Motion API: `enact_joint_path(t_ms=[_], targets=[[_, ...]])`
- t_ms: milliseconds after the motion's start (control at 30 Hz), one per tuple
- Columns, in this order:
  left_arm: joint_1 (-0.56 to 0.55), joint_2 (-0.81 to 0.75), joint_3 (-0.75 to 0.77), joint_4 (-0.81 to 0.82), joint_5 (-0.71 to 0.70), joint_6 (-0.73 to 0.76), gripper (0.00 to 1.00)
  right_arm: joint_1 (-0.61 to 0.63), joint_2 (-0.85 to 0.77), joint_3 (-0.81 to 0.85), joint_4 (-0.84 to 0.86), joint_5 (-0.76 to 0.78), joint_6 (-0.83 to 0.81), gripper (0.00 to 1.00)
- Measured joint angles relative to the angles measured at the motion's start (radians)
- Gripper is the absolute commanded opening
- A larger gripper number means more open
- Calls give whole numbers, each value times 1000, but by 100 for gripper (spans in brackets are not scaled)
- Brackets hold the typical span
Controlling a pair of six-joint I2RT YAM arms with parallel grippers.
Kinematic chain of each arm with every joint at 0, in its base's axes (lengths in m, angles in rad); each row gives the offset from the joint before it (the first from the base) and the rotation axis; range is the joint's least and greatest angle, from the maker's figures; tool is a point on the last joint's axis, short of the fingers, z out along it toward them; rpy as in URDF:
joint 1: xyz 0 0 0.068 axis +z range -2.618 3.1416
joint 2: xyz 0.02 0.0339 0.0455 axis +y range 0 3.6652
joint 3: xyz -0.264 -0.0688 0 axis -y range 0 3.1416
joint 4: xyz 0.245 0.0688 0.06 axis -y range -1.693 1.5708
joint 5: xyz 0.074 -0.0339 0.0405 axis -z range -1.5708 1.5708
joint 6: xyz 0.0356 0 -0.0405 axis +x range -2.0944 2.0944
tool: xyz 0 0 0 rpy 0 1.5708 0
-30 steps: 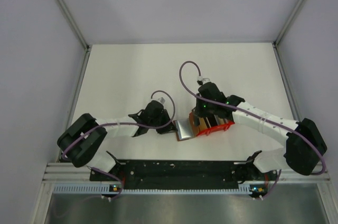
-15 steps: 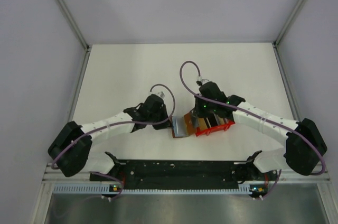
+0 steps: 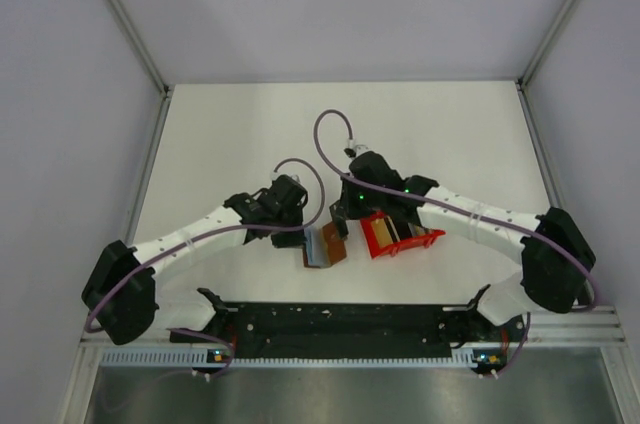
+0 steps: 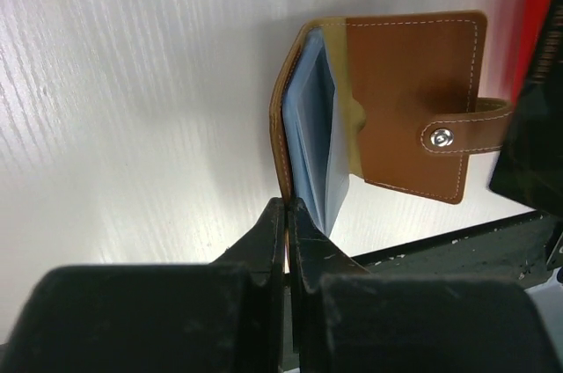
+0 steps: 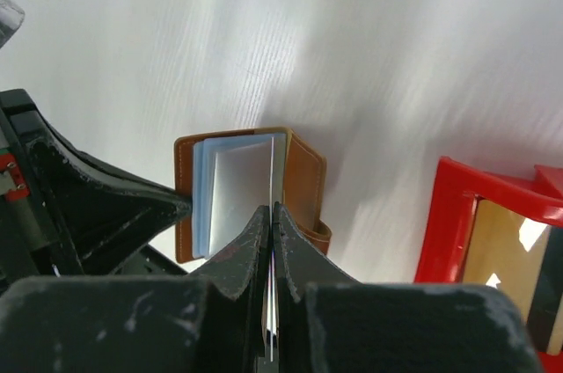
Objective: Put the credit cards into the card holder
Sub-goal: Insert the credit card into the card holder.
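Open card holder (image 3: 325,244) is held up off the table (image 3: 230,134) near the front edge, between the arms. On its brown cover edge the left gripper (image 4: 286,213) is pinched tight. Beside the brown cover flap, the right gripper (image 5: 268,215) is clamped on a grey card (image 5: 239,181).

Risk: the card corner snags a sleeve lip and buckles, or the push drags the holder out of that thin left pinch.

Can't tell which sleeve is targeted. Contents of the red box (image 5: 450,215) are mostly cut off.
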Motion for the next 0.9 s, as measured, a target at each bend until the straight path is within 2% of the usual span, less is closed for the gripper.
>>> enact_joint_path(t_ms=[133,400,567,900], targets=[[0,0,29,-26,0,-8,0,80,84,60,-23,88,24,0],[0,-1,54,-46,1,-14,0,158,198,142,-75,202,40,0],[0,-1,55,-49,1,-15,0,174,256,172,-134,272,39,0],[0,-1,54,-51,-19,-14,0,167,249,183,-241,365,3,0]])
